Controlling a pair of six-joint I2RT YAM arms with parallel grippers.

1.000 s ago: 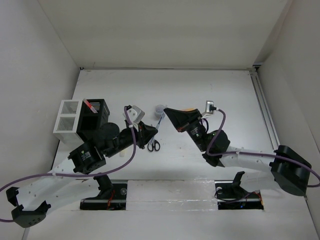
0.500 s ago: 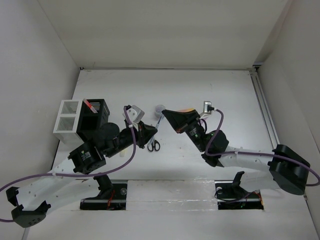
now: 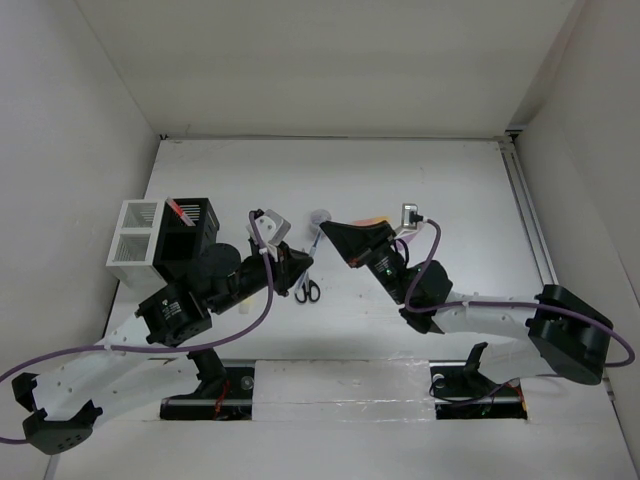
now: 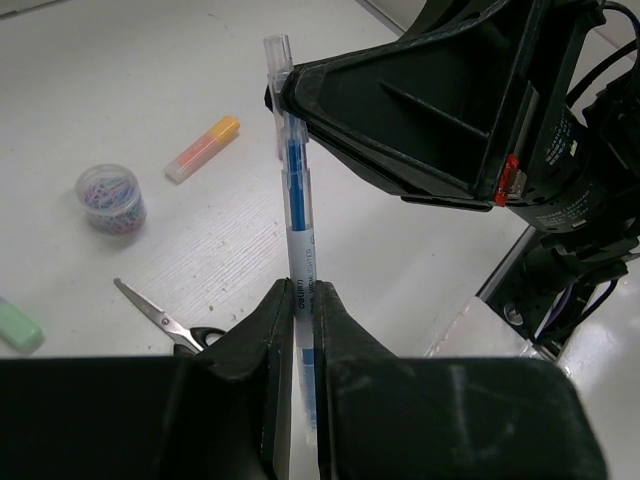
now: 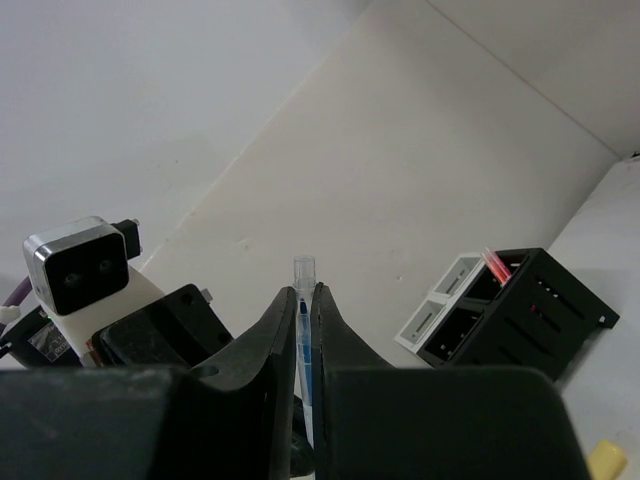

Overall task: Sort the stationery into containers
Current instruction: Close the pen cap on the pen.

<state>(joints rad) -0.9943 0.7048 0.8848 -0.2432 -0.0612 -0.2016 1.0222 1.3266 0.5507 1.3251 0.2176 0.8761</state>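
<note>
A thin blue pen (image 4: pixel 293 200) hangs between my two grippers above the table. My left gripper (image 4: pixel 300 300) is shut on its lower barrel. My right gripper (image 5: pixel 304 295) is shut on its clear capped end (image 5: pixel 304 268), and its fingers (image 4: pixel 400 110) show in the left wrist view. In the top view the grippers meet at the pen (image 3: pixel 318 242). The black container (image 3: pixel 190 235) holds a red pen (image 3: pixel 183 211). The white container (image 3: pixel 135 235) stands to its left. Scissors (image 3: pixel 306 288) lie under the left gripper (image 3: pixel 305 262).
On the table lie a yellow-orange highlighter (image 4: pixel 202 149), a small round jar of paper clips (image 4: pixel 111 198), the scissors (image 4: pixel 160 320) and a green highlighter (image 4: pixel 18 328). Both containers show in the right wrist view, black (image 5: pixel 520 305) and white (image 5: pixel 440 300).
My right gripper has moved a little left and nearer to the left gripper along the pen. The left arm has stayed still with the pen in it.
</note>
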